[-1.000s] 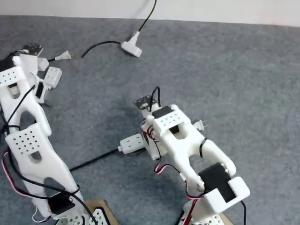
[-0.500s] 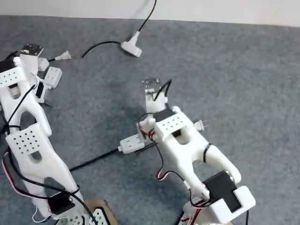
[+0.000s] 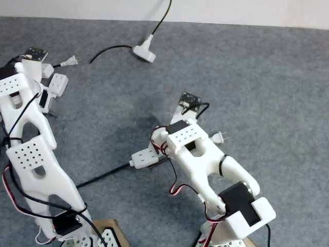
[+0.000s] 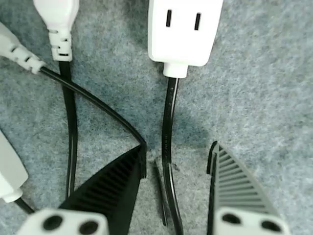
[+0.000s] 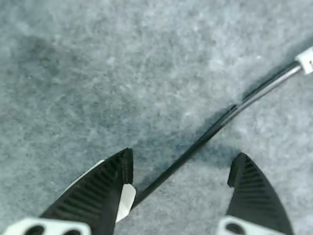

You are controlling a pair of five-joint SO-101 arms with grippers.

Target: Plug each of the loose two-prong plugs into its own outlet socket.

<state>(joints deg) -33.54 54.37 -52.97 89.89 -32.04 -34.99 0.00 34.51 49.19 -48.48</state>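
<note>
A white outlet socket (image 4: 183,29) with two slots lies flat on the grey carpet (image 3: 267,77) at the far left. Its black cord (image 4: 166,122) runs between the well-parted fingers of the left gripper (image 4: 177,152), which grips nothing. A second outlet socket (image 3: 144,157) lies just beside the right arm (image 3: 205,159), with a white two-prong plug (image 3: 220,137) on that arm's other side; the right gripper (image 5: 185,159) is likewise wide open and empty over a thin black lead (image 5: 205,139). Since one second ago the right arm's wrist has swung toward the plug's side, and sockets and plugs are unmoved.
</note>
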